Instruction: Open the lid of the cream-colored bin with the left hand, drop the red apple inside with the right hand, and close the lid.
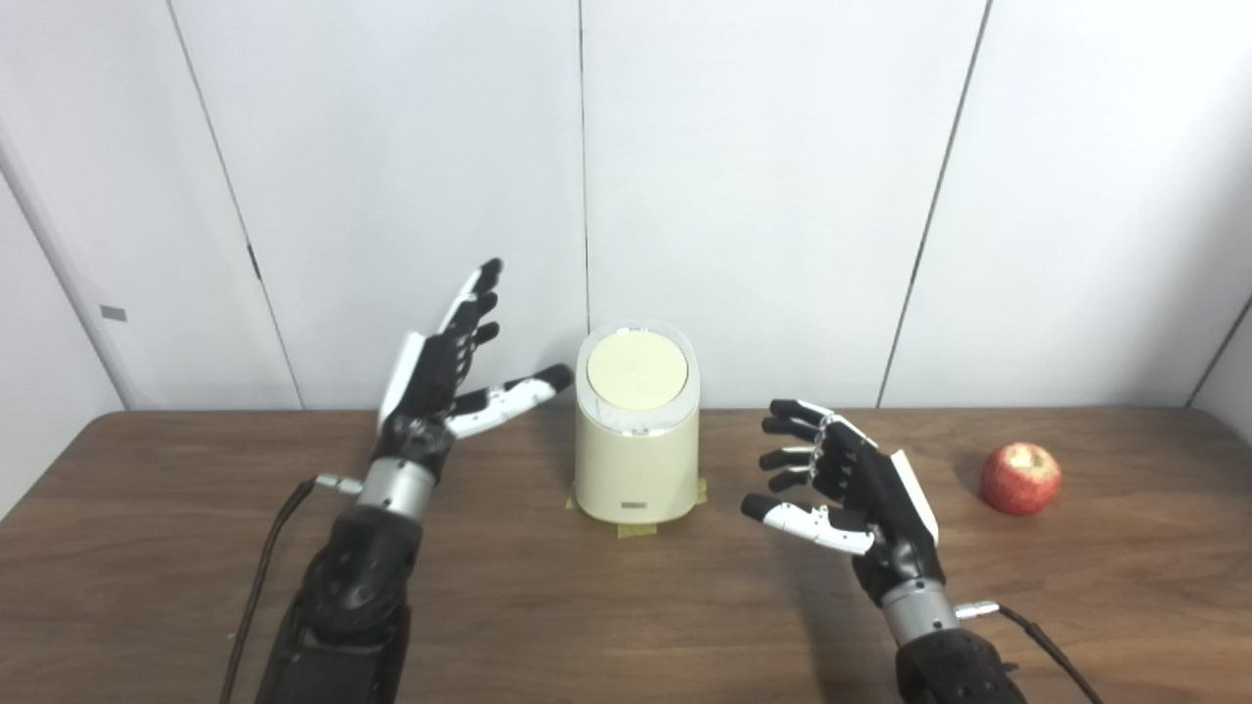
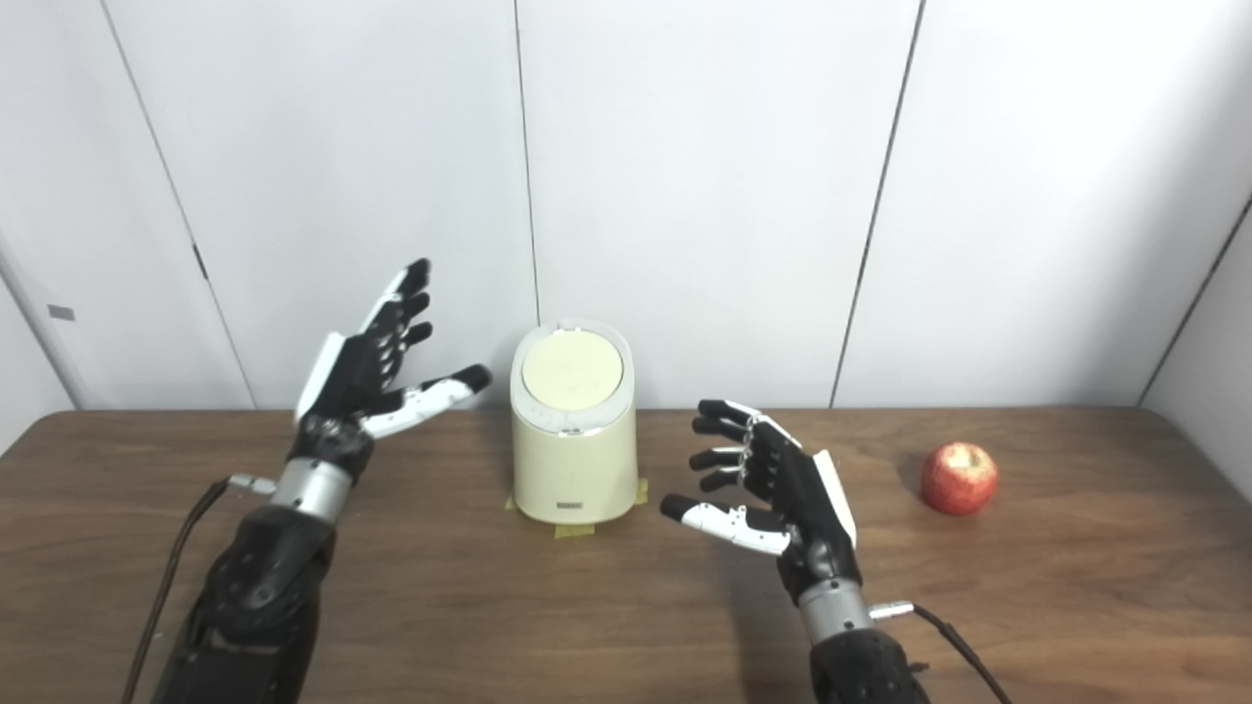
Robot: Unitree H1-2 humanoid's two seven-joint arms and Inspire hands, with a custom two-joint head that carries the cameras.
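Observation:
The cream-colored bin [image 1: 637, 440] stands at the middle of the table's far side, its round lid [image 1: 637, 372] slanted and closed. Raised to the left of the bin is my left hand [image 1: 442, 372], open, with its thumb pointing at the bin's top but apart from it. My right hand [image 1: 841, 484] hovers open over the table to the right of the bin, palm turned toward it, holding nothing. The red apple [image 1: 1020, 477] rests on the table further right, well apart from the right hand.
The brown wooden table [image 1: 587, 606] ends at a white panelled wall [image 1: 763, 196] right behind the bin. Strips of yellow tape [image 1: 636, 529] hold the bin's base to the tabletop. Cables trail from both wrists.

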